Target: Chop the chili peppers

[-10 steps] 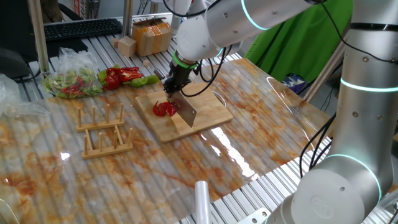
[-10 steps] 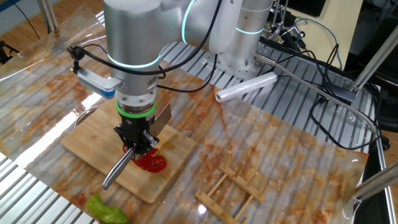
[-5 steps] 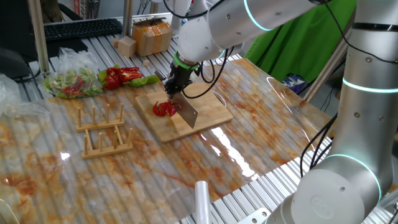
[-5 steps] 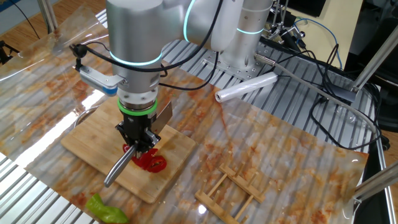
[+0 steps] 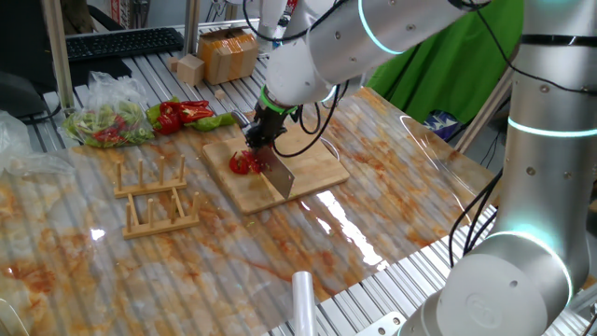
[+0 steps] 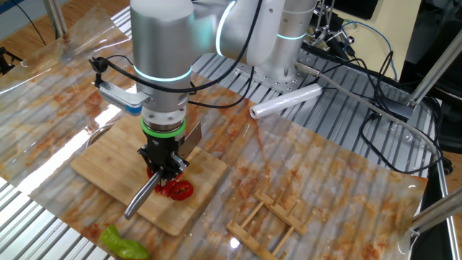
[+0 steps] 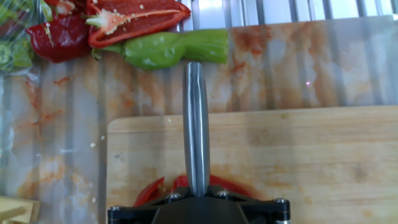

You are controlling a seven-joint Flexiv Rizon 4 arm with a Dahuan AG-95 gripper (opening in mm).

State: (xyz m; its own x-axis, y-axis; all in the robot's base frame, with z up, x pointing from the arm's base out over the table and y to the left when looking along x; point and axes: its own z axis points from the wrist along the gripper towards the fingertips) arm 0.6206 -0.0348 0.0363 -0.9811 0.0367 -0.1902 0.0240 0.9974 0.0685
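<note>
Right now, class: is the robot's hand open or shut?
Shut. The hand is clamped on the knife, whose metal handle sticks out from between its fingers over the board, above the chili peppers.

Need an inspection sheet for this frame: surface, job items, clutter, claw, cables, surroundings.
Surface: table sheet stained red-orange; wooden cutting board on it.
Job's things: red chili peppers on the board, beside the knife blade.
Clutter: wooden rack, cut red pepper and green pepper off the board, bag of vegetables, plastic roll.
Claw: claw shut on the knife handle, pointing steeply down.
Cables: black cables behind the arm.
Surroundings: keyboard, cardboard box, green cloth.
</note>
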